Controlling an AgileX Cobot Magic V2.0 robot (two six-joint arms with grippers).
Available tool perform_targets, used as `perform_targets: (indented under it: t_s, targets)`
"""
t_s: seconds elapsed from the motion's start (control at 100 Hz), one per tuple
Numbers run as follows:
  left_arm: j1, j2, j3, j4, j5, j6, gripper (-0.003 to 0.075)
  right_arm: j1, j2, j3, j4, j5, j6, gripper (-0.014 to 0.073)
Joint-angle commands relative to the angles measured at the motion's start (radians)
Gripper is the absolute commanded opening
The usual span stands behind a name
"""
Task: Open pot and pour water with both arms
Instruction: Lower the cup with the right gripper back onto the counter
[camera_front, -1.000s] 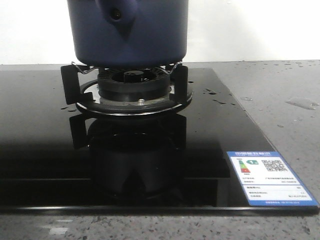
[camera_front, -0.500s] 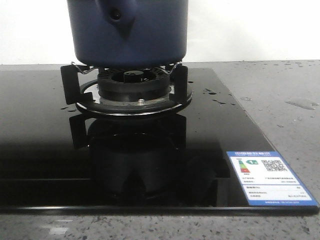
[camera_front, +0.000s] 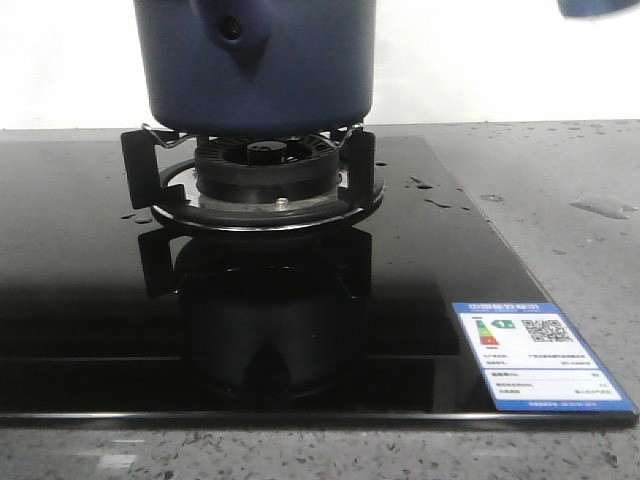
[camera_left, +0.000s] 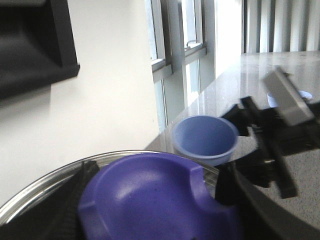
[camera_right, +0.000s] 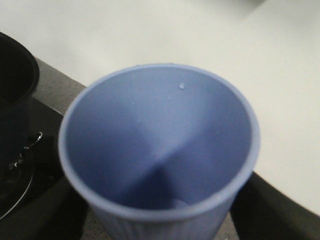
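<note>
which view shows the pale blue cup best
The right wrist view: the cup fills the frame, mouth open toward the camera, its inside looking empty. The front view catches only a blue sliver at the top right corner, probably the same cup. The left wrist view shows a pale blue cup further off in the right gripper.

L. gripper (camera_left: 150, 200) clamps a purple lid knob (camera_left: 150, 192), dark fingers (camera_left: 75, 200) on either side of it. R. gripper (camera_right: 160, 217) grips a pale blue cup (camera_right: 160, 150) low on its wall, mouth toward the wrist cam. Neither arm shows in the front view.
</note>
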Motion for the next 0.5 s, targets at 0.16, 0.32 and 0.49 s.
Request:
perform_targets:
  t_s: [0.16,0.32,0.49]
  targets:
    - [-0.028,0.054,-0.029,-0.098,0.016,-0.005,0.0272,-0.025,-0.068,0.336,0.168,-0.39,0.002,0.0237]
    - [-0.031,0.073,-0.029,-0.107,0.022,-0.005,0.0272,-0.025,-0.03,0.419,0.178,-0.447,0.002,0.0237]
    - [-0.032,0.078,-0.029,-0.11,0.018,-0.005,0.0272,-0.025,-0.001,0.422,0.18,-0.46,0.002,0.0237]
